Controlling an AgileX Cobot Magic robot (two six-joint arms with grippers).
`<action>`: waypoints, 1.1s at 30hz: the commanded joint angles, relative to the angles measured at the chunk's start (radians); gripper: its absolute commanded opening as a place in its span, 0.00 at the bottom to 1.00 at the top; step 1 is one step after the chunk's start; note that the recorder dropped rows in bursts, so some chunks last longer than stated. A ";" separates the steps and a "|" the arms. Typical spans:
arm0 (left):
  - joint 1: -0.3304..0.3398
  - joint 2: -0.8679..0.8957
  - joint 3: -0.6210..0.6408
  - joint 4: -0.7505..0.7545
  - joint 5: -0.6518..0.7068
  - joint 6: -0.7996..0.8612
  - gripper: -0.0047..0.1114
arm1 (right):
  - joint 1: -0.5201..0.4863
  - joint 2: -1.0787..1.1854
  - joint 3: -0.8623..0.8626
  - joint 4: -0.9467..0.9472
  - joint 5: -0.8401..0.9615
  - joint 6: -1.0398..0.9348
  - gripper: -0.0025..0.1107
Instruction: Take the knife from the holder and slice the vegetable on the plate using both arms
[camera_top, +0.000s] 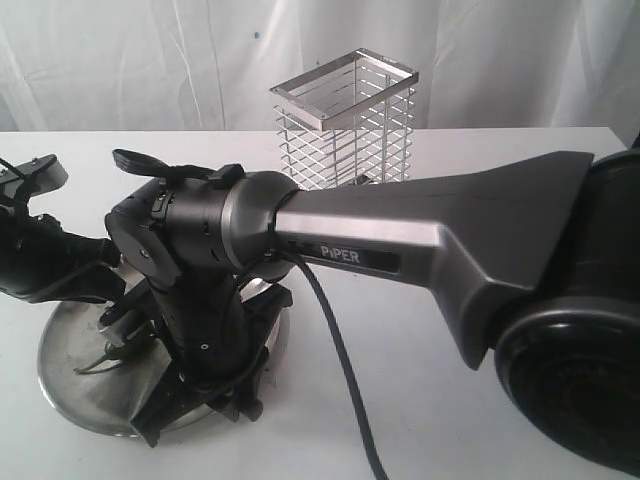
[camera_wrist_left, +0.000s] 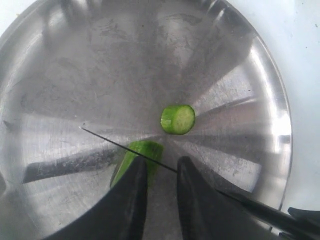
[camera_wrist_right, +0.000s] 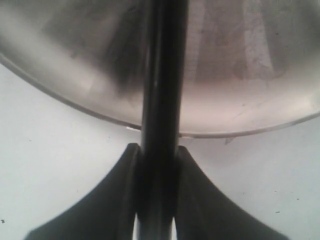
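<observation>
- Chrome wire holder stands at the back of the surface with no knife in it, so the first step, taking out the knife, is done.
- My right end effector is clamped on the black handle of the knife, one finger tight on each side, just at the rim of the plate.
- My left end effector is low over the plate. Its fingers are partly open above the vegetable: the green end shows just past the fingertips and the rest is hidden under them.
- The thin blade goes across the plate and passes right at this green end, in front of my left fingertips.
- One round slice lies apart from the main part, near the middle of the plate, with its pale cut face turned up. I judge that at least one cut is finished.
- What is left, I think: perhaps more slices from the main part, then to put the knife down.
</observation>
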 joint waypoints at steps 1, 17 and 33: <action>-0.005 -0.003 0.007 -0.023 0.010 0.004 0.28 | -0.008 0.010 -0.004 -0.008 -0.005 0.001 0.02; -0.005 -0.003 0.007 -0.025 0.010 0.004 0.28 | -0.010 0.010 -0.004 -0.035 -0.007 0.006 0.02; -0.005 -0.003 0.007 -0.027 0.000 0.004 0.28 | -0.010 0.010 -0.004 -0.067 -0.016 0.006 0.02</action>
